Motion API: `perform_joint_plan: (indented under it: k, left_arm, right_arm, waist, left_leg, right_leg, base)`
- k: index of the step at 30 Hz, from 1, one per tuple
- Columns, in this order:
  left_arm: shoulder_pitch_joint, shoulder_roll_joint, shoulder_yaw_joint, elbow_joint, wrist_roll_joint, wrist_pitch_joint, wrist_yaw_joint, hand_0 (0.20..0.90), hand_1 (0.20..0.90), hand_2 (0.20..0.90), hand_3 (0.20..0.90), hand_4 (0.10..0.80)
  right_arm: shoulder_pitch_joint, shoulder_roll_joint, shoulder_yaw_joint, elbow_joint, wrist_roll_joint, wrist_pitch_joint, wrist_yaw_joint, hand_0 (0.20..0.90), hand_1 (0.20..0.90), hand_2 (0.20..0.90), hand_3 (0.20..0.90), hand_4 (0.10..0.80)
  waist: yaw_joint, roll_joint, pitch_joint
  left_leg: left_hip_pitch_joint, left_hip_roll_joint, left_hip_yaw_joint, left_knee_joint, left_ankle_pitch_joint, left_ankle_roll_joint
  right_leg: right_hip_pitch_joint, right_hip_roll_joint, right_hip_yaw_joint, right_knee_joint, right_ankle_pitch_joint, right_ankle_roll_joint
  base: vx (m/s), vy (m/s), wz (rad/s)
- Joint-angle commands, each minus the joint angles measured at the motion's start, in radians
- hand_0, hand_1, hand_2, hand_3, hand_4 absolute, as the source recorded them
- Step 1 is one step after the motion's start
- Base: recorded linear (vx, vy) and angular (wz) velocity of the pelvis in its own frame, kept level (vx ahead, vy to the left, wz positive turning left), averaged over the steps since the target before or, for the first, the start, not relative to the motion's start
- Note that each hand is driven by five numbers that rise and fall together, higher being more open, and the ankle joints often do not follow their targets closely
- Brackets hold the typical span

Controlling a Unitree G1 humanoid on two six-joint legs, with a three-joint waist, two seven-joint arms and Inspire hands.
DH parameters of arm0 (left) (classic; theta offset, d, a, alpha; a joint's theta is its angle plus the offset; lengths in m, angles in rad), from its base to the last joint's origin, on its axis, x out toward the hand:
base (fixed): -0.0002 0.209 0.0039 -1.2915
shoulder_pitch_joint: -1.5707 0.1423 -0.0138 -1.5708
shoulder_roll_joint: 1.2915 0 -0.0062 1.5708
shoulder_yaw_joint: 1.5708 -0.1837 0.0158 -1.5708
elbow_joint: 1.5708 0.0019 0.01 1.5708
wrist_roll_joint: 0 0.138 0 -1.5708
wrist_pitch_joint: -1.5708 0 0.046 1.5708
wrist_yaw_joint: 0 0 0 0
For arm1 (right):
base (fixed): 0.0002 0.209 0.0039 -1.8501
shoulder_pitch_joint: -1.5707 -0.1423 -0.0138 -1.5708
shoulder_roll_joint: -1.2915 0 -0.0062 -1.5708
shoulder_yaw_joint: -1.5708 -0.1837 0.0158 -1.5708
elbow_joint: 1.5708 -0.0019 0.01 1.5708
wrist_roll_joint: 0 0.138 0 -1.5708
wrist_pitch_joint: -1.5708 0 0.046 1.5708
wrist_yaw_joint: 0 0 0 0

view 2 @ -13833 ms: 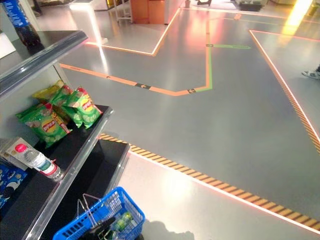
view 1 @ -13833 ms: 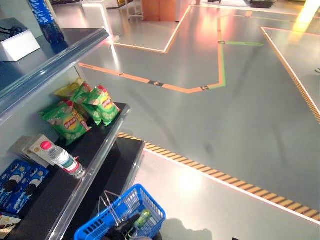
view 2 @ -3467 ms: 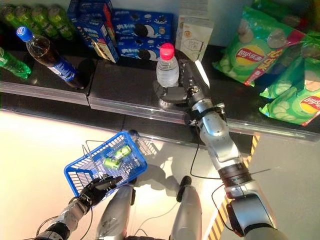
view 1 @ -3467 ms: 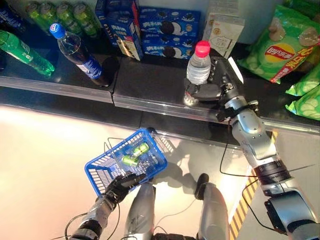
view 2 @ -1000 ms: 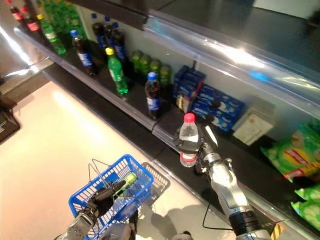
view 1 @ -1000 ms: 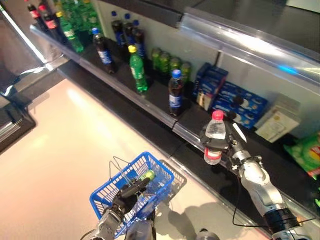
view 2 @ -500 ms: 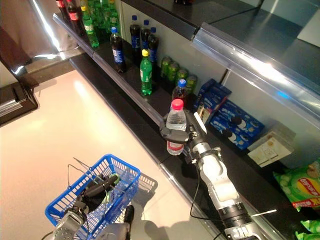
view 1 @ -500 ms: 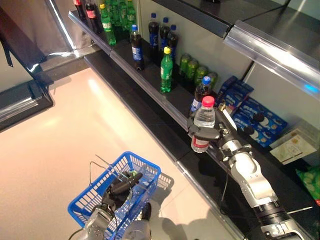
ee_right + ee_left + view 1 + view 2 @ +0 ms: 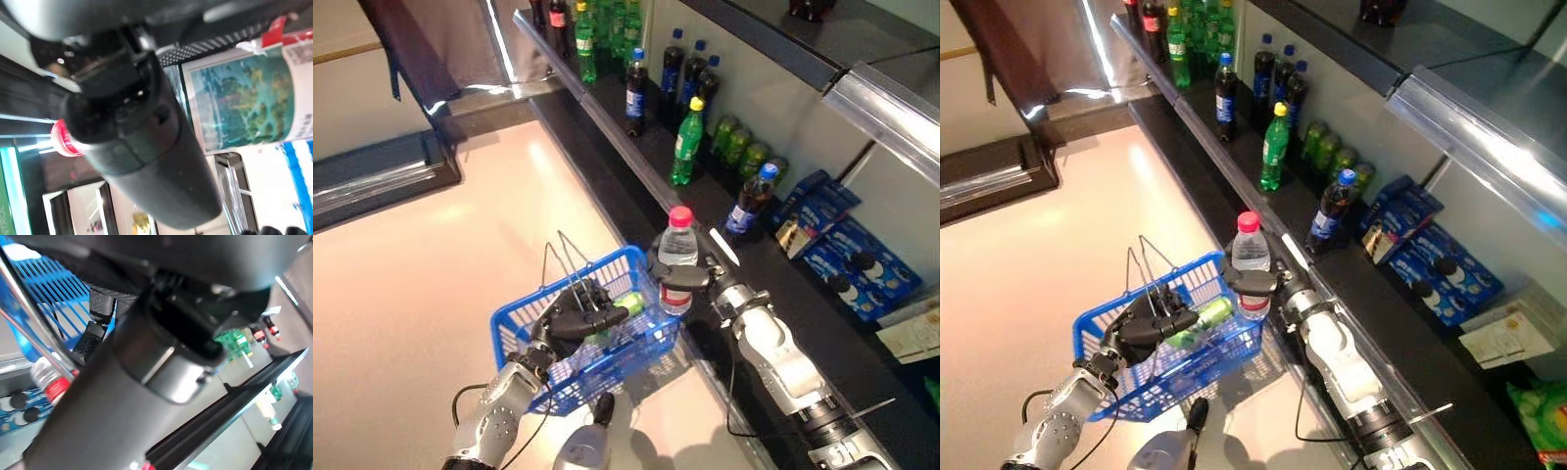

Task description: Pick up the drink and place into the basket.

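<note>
My right hand [image 9: 697, 281] is shut on a clear water bottle [image 9: 677, 257] with a pink cap and a red-edged label. It holds the bottle upright, off the shelf, just above the right end of the blue basket [image 9: 607, 364]. In the right wrist view the bottle's label [image 9: 244, 98] and cap [image 9: 59, 138] show past the thumb. My left hand [image 9: 570, 315] is curled round the basket's wire handles and holds it up in front of the shelf. A green can [image 9: 626, 303] lies inside the basket.
A long dark shelf [image 9: 628, 157] runs along the right. On it stand a green bottle [image 9: 683, 142], dark cola bottles [image 9: 749, 201], green cans [image 9: 734, 147] and blue biscuit boxes [image 9: 847, 264]. A dark low platform [image 9: 382, 176] lies on the pale floor at the left.
The camera has swung along the shelf. My right hand has carried the bottle away from the shelf edge to the basket's right end, and the basket has come up closer to it.
</note>
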Motion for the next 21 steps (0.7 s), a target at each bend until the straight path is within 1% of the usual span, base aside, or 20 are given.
perform_joint_plan:
  k: [1,7,11,18,19,21]
  left_arm:
    - [-0.249,-0.034,-0.010,-0.261,-0.053,-0.160,-0.155,0.300,0.300,0.300,0.200,0.100]
    - [-0.262,-0.017,-0.018,-0.316,-0.048,-0.164,-0.195,0.300,0.300,0.300,0.200,0.100]
    - [-0.276,-0.001,-0.034,-0.368,-0.042,-0.164,-0.226,0.300,0.300,0.300,0.200,0.100]
    - [-0.287,0.008,-0.041,-0.400,-0.052,-0.171,-0.253,0.300,0.300,0.300,0.200,0.100]
    - [-0.288,0.010,-0.041,-0.418,-0.056,-0.170,-0.275,0.300,0.300,0.300,0.200,0.100]
    - [-0.287,0.013,-0.042,-0.429,-0.057,-0.167,-0.281,0.300,0.300,0.300,0.200,0.100]
  right_arm:
    - [-0.154,0.014,0.004,-0.117,0.024,-0.125,-0.029,0.300,0.300,0.300,0.200,0.100]
    - [-0.176,0.030,0.040,-0.094,0.016,-0.122,-0.038,0.300,0.300,0.300,0.200,0.100]
    - [-0.199,0.041,0.069,-0.075,0.009,-0.111,-0.064,0.300,0.300,0.300,0.200,0.100]
    - [-0.208,0.043,0.079,-0.040,-0.011,-0.104,-0.085,0.300,0.300,0.300,0.200,0.100]
    - [-0.211,0.042,0.083,-0.011,-0.026,-0.091,-0.092,0.300,0.300,0.300,0.200,0.100]
    - [-0.213,0.040,0.085,0.005,-0.031,-0.089,-0.093,0.300,0.300,0.300,0.200,0.100]
  waist:
    - [0.029,0.023,-0.167]
    - [0.045,0.020,-0.171]
    - [0.053,0.020,-0.176]
    - [0.060,0.021,-0.179]
    - [0.064,0.022,-0.181]
    - [0.066,0.022,-0.182]
  left_leg:
    - [0.140,0.091,0.048,-0.002,-0.147,-0.052]
    - [0.138,0.087,0.042,-0.002,-0.150,-0.050]
    - [0.137,0.085,0.039,-0.002,-0.151,-0.049]
    - [0.134,0.081,0.032,-0.002,-0.151,-0.047]
    - [0.133,0.081,0.030,-0.002,-0.151,-0.047]
    - [0.133,0.081,0.030,-0.002,-0.151,-0.047]
  right_leg:
    - [-0.112,0.018,0.005,-0.026,0.135,-0.057]
    - [-0.109,0.016,-0.003,-0.025,0.133,-0.055]
    - [-0.108,0.016,-0.002,-0.026,0.134,-0.053]
    - [-0.107,0.011,-0.009,-0.025,0.136,-0.048]
    - [-0.107,0.010,-0.011,-0.026,0.136,-0.048]
    - [-0.106,0.010,-0.013,-0.027,0.136,-0.048]
  base:
    - [-0.003,0.028,0.16]
    - [0.000,0.005,0.01]
    - [0.000,0.000,0.00]
    - [0.001,0.001,0.02]
    - [0.005,0.006,0.15]
    - [0.005,0.004,0.11]
